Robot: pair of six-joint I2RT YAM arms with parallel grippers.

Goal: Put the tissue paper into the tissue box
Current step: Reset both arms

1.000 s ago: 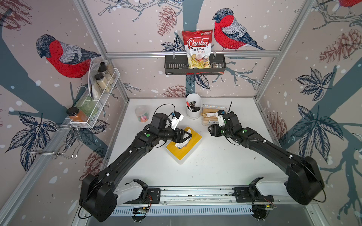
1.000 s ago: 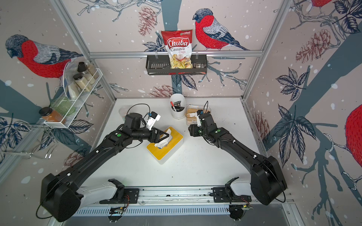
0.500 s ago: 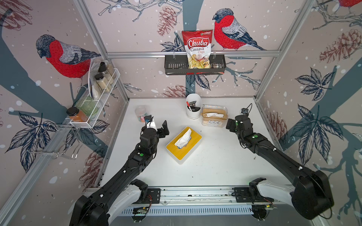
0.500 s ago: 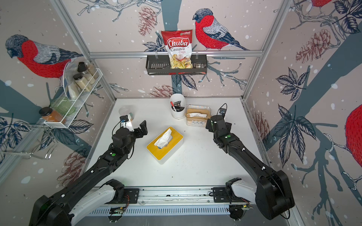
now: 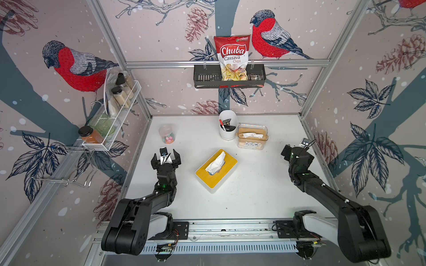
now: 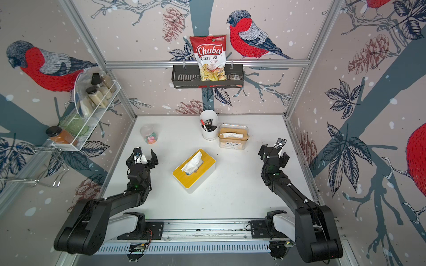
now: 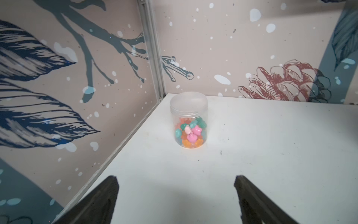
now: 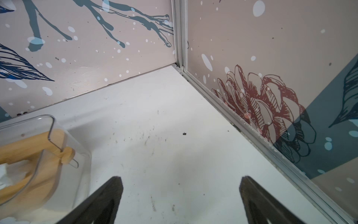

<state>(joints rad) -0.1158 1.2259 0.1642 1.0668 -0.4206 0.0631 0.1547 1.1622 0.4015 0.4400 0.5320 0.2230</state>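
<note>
The tissue box (image 5: pixel 227 167) (image 6: pixel 204 169), white with a yellow lid, lies slantwise in the middle of the table in both top views. A crumpled white tissue paper (image 5: pixel 215 162) (image 6: pixel 192 164) sticks up out of the lid's slot. My left gripper (image 5: pixel 165 155) (image 6: pixel 141 157) (image 7: pixel 175 177) is well to the left of the box, open, with only bare table between its fingers. Near the right wall, my right gripper (image 5: pixel 297 150) (image 6: pixel 274 153) (image 8: pixel 181 177) also stands open and empty, far from the box.
A clear jar of coloured candies (image 5: pixel 167 137) (image 7: pixel 188 120) stands ahead of the left gripper near the back left corner. A white pen cup (image 5: pixel 227 125) and a clear tissue holder with a wooden lid (image 5: pixel 252 137) (image 8: pixel 29 155) stand at the back.
Both arms have drawn back from the tissue box, the left one leftward and the right one toward the right wall. Both jaws have opened wider. The tissue stays in the slot.
</note>
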